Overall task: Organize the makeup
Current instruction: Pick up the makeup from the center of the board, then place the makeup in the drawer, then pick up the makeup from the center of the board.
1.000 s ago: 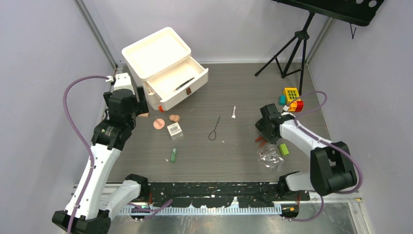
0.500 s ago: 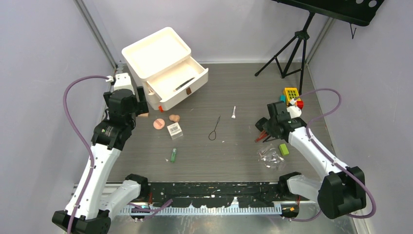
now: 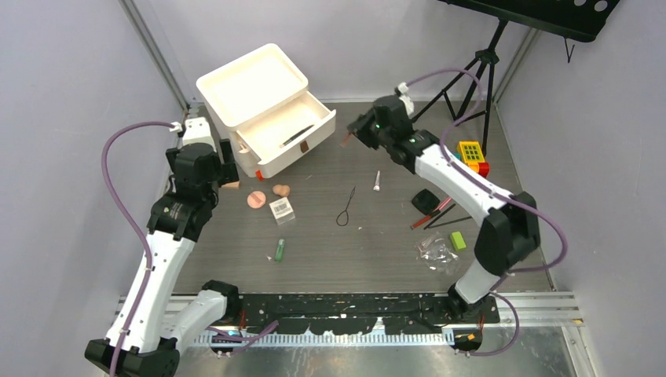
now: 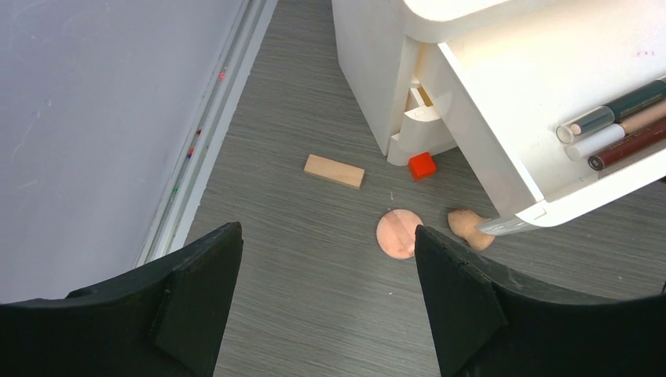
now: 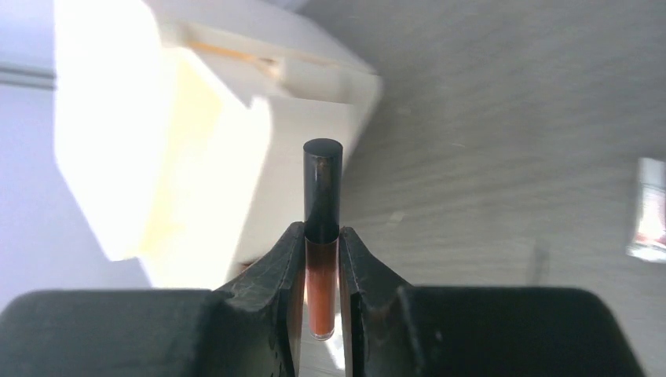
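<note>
The right gripper (image 5: 322,232) pinches a slim lip-gloss tube with a black cap and red-brown body (image 5: 323,188) low on its barrel. The body juts forward, likely so the tube can slide lengthwise into the white plastic organizer's open drawer (image 3: 271,135), at the gripper's 9 o'clock, where several pencils (image 4: 612,129) lie. The left gripper (image 4: 330,302) hangs wide open and empty above the round pink puff (image 4: 399,233) and the peach sponge (image 4: 465,225), probably ready for those.

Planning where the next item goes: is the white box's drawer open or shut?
Open: the drawer juts out from under the top tray, and pens lie inside it.
</note>
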Motion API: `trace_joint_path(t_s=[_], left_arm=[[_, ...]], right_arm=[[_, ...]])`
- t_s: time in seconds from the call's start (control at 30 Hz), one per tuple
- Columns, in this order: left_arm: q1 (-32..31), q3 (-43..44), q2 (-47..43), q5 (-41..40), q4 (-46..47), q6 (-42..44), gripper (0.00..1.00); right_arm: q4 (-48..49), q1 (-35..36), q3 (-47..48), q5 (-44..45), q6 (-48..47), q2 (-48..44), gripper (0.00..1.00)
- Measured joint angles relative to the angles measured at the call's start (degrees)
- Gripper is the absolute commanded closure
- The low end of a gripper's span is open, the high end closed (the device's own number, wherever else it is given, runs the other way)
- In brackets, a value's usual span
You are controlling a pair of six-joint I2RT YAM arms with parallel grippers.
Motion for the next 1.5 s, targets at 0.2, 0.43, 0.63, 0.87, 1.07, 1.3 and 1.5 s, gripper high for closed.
trace_joint_path(t_s=[0.2,0.43,0.63,0.87,1.07,1.3,1.5], left_arm=[[0.74,-0.28,0.02,-0.02,0.00,0.00,0.18],[1.29,-0.31,0.04,0.02,0.00,0.00,0.18],[1.88,-0.31,0.22,0.46,0.00,-0.02,0.18],[2.19,-0.31,0.26,0.90,0.00,-0.07,0.18],[2.19,-0.31,0.28,1.07,0.00,-0.07,0.18],[2.19,-0.31,0.28,1.09,0.00,-0.20,0.18],[2.19,-0.31,0.28,1.09,0.00,-0.20,0.18]], right_arm=[[4.83,3.04,15.15,-2.99,3.30,11.91,0.97],[6.05,6.40,28.30,-3.15,6.95,23.19,0.97],[6.29,10.05,32.65,-1.60,9.66,27.82,0.95],[6.14,13.05,35.69,0.35,10.84,31.01,0.79],[6.45,14.05,36.48,0.79,10.38,31.98,0.55],[9.92,14.10,35.69,1.73,8.92,31.95,0.47],[10.10,14.10,32.17,3.67,4.02,29.27,0.49]])
